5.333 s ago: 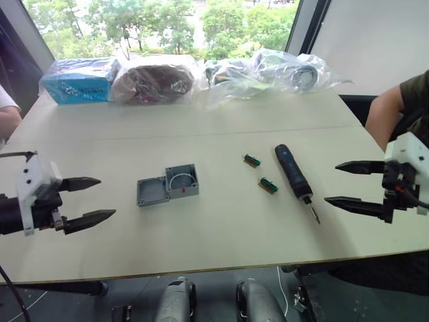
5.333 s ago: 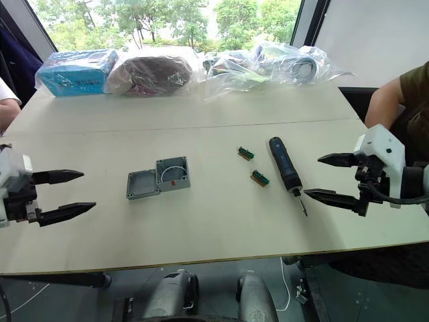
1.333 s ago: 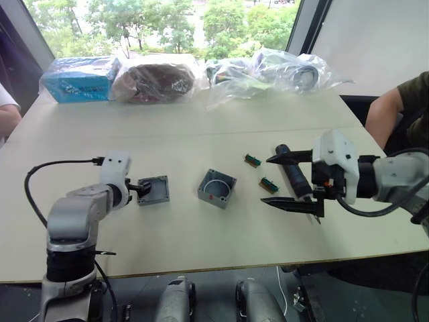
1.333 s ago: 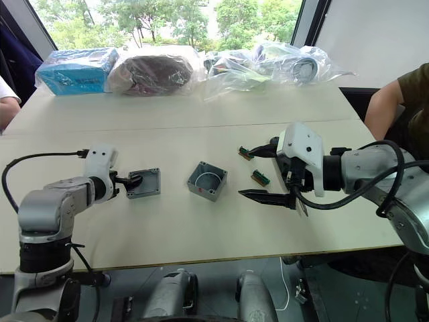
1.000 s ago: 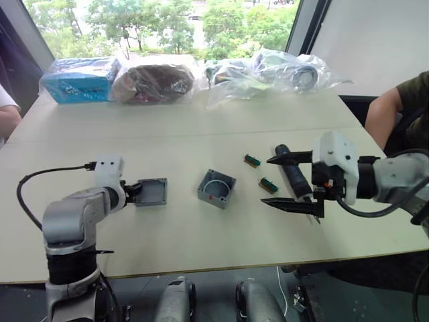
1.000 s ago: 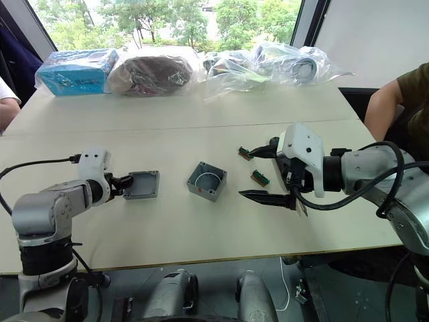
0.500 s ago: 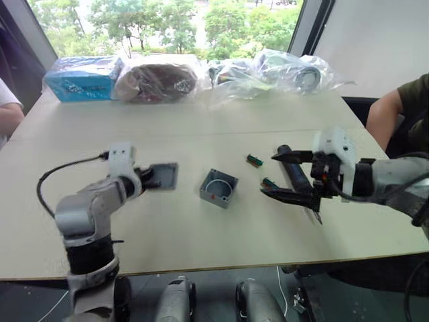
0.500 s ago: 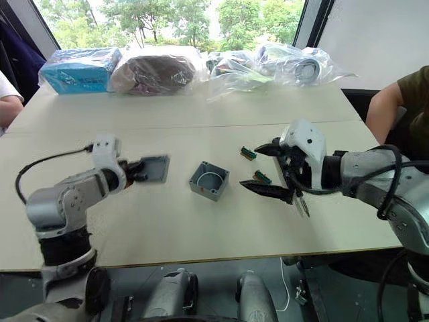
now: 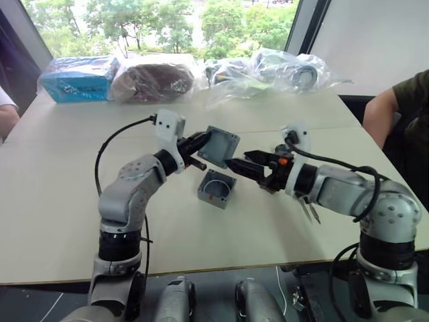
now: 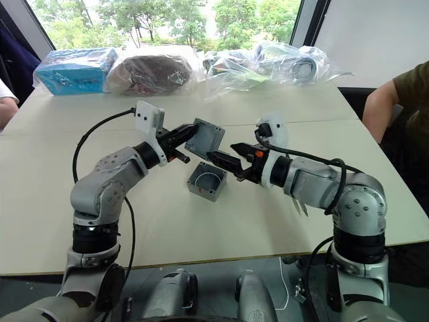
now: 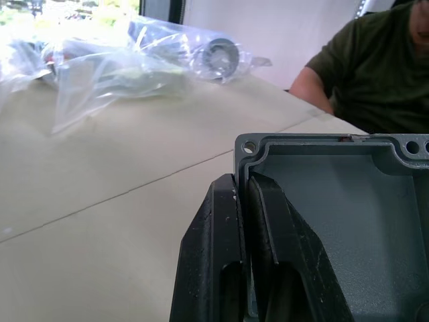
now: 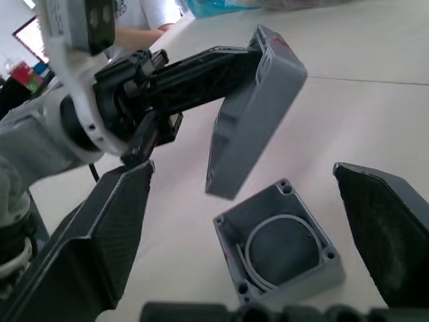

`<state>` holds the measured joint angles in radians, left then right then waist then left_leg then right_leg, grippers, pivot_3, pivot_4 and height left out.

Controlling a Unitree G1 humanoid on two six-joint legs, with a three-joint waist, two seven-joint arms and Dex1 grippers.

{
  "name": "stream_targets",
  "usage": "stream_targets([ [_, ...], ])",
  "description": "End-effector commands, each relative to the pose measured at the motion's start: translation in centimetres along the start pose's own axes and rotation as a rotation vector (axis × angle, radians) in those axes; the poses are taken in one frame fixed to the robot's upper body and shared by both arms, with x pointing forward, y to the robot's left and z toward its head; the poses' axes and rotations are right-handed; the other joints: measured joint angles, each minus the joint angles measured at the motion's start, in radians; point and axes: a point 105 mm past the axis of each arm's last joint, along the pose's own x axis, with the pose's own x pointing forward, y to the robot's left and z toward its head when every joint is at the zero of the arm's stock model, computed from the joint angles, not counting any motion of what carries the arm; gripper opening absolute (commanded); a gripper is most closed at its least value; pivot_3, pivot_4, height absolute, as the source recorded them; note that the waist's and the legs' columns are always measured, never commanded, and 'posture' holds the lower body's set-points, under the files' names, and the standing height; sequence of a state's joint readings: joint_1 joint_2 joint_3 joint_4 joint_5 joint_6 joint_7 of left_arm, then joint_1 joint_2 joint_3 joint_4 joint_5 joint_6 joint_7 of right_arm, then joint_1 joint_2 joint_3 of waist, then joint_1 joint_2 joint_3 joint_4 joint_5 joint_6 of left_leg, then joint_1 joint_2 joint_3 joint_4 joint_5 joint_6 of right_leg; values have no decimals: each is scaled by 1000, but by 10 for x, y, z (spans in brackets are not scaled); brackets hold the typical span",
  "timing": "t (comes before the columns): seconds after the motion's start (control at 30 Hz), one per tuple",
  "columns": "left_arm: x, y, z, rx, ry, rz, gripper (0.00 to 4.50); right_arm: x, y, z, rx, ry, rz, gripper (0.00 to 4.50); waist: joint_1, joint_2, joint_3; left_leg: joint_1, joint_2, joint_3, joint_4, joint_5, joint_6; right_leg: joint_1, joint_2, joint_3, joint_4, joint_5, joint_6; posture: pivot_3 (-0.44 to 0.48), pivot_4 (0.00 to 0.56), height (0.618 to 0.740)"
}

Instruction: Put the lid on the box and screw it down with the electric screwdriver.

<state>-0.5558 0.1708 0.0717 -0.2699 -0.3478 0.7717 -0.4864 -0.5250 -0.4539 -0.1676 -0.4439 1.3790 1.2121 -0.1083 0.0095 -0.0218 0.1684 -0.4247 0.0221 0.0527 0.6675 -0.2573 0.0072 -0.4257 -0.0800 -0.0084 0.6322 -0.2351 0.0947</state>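
Pinching the lid (image 9: 218,146) by one rim wall with my left gripper (image 9: 201,143), I hold it tilted above the box (image 9: 216,189), light, stiff, slick plastic, while my right gripper (image 9: 249,168) hovers spread wide beside it.

Your left arm reaches inward, its pincer (image 9: 200,149) clamped on the lid (image 9: 218,145), held tilted. Your right pincer (image 9: 242,170) points toward it, fingers spread apart.

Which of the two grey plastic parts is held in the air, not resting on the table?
The lid, pinched by the left gripper; the deeper box sits on the table.
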Motion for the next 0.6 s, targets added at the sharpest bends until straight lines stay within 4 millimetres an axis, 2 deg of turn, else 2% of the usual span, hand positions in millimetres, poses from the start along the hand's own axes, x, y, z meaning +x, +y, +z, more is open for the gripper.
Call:
stream_targets([
  [0.03,2,-8,11,25,-57,-31,14,2,8,12,39,-67,13,4500,0,0,0,0,0,0,0,0,0,0,0,0,0,0,0,0,150,740],
  [0.13,1,-10,10,26,-61,-41,14,4,11,13,59,-74,20,4500,0,0,0,0,0,0,0,0,0,0,0,0,0,0,1,0,150,740],
  [0.23,0,-12,9,33,-59,-41,0,5,14,14,77,-83,27,3880,-2,0,0,0,0,0,0,0,0,0,0,0,0,0,1,0,150,740],
  [0.4,-1,-13,9,36,-59,-40,0,7,17,14,97,-86,36,2154,-3,0,0,0,0,0,0,0,0,0,0,0,0,0,1,0,150,740],
  [0.53,-1,-14,7,25,-50,-47,0,7,18,14,93,-83,37,521,-3,0,0,0,0,0,0,0,0,0,0,0,0,0,1,0,150,740],
  [0.57,-2,-14,7,23,-50,-50,0,7,18,14,93,-84,37,286,-3,0,0,0,0,0,0,0,0,0,0,0,0,0,1,0,150,740],
  [0.6,-3,-14,7,20,-50,-61,332,7,19,15,68,-85,33,174,-3,0,0,0,0,0,0,0,0,0,0,0,0,0,1,0,150,740],
])
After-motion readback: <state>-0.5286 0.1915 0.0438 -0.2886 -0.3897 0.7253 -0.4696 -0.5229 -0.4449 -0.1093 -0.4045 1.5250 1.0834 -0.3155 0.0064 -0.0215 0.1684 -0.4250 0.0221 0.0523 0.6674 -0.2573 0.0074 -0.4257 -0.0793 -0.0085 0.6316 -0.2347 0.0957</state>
